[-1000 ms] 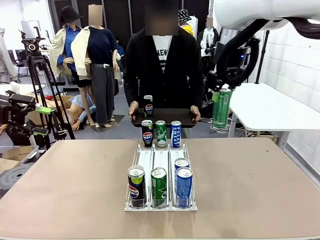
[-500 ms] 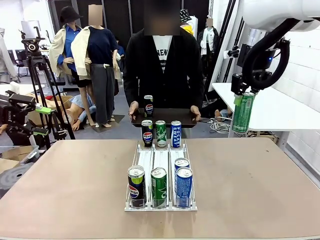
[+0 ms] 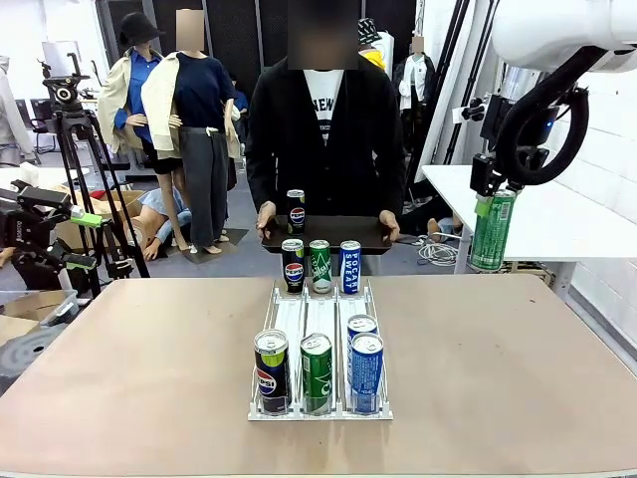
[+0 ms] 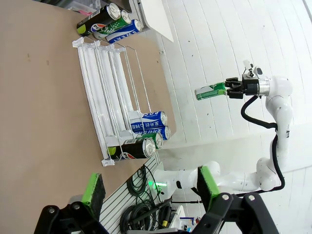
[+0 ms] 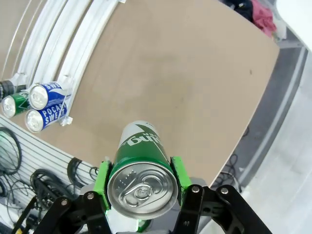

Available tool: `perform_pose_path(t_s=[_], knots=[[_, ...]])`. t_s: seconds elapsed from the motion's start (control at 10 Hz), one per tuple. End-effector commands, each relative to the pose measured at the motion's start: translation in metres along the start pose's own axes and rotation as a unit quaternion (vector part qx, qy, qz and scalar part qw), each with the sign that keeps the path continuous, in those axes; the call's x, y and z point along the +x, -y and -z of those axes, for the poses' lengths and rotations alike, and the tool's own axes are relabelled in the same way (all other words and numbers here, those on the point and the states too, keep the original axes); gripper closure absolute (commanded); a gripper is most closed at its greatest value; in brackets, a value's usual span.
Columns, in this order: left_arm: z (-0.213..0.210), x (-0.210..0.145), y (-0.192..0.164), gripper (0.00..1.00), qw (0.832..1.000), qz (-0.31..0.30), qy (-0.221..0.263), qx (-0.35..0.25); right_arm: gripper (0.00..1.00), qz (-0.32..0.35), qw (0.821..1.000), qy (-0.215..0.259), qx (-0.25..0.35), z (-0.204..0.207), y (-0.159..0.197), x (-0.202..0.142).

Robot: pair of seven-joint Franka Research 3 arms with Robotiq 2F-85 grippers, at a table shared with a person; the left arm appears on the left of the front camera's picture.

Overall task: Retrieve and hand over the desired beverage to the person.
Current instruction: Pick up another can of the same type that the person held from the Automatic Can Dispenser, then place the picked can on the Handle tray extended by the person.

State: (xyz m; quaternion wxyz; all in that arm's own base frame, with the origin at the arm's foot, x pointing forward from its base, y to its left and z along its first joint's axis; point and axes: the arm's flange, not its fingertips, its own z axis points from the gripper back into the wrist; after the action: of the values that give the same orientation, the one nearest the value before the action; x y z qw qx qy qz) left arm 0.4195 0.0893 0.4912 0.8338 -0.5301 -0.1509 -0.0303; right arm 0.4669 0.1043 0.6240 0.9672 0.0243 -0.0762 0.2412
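- Green can (image 3: 492,230) is hanging upright beneath the right gripper (image 3: 494,198), pinched between its green pads (image 5: 102,181), high beside the table (image 3: 518,358).
- Left gripper (image 4: 151,187) is holding its fingers spread, gripping nothing.
- Person (image 3: 323,129) is holding a tray (image 3: 338,232) beyond the rack (image 3: 320,321).

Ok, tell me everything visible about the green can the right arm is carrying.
The green can is a tall, slim, metallic-looking drink can with white lettering and a silver top whose pull tab is unopened. It hangs roughly upright in mid-air at the table's right side, off the tabletop. The right gripper has its jaws shut on it near the top, green pads pressing opposite sides. Nothing else touches it.
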Motion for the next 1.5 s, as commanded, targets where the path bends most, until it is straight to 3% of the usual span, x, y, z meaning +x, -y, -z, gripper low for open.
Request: perform_pose_path(t_s=[0.0,1.4], knots=[[-0.0010,-0.0009,0.0006,0.00,1.000,0.000,0.001,-0.001,0.88,0.007,1.000,-0.003,0.001,-0.0009,-0.0016,0.0030],[-0.0010,-0.0009,0.0006,0.00,1.000,0.000,0.001,-0.001,0.88,0.007,1.000,-0.003,0.001,-0.0009,-0.0016,0.0030]])
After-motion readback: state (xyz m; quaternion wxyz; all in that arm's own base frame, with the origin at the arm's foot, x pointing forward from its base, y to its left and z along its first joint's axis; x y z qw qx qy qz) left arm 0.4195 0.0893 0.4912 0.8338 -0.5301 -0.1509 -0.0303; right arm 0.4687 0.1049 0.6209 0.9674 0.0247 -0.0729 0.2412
